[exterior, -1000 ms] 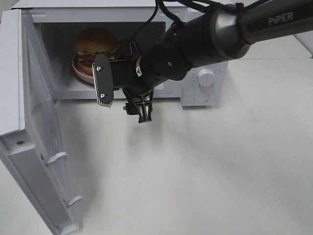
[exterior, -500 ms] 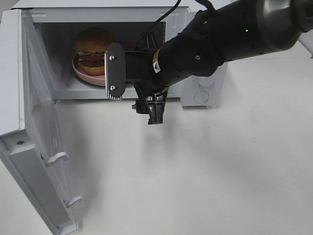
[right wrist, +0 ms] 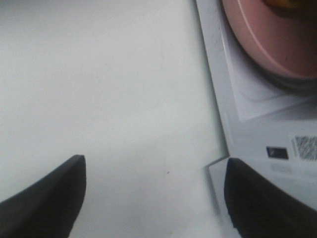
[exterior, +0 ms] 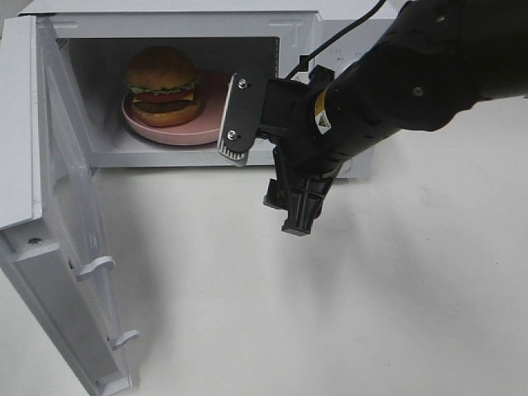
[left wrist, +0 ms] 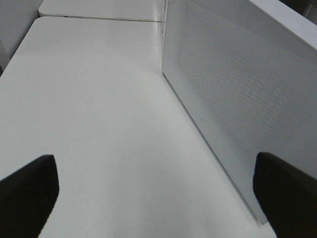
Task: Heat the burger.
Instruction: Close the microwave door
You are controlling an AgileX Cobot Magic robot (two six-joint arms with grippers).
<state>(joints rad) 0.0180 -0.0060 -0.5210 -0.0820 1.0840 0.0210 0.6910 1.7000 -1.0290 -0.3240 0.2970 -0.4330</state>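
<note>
The burger sits on a round pink plate inside the open white microwave, at the left of the cavity. My right gripper is open and empty, just outside the microwave's front right, above the table. One silver finger pad is near the plate's rim and the black finger hangs lower. The right wrist view shows the open right gripper over the table, with the plate at the edge. In the left wrist view the left gripper is open and empty beside the microwave door.
The microwave door is swung wide open at the left and reaches down to the front edge of the view. The white table spreads in front of the microwave. The left arm does not show in the exterior view.
My right arm has drawn back from the microwave opening, to the right and toward the front. The burger and plate have stayed in place inside.
</note>
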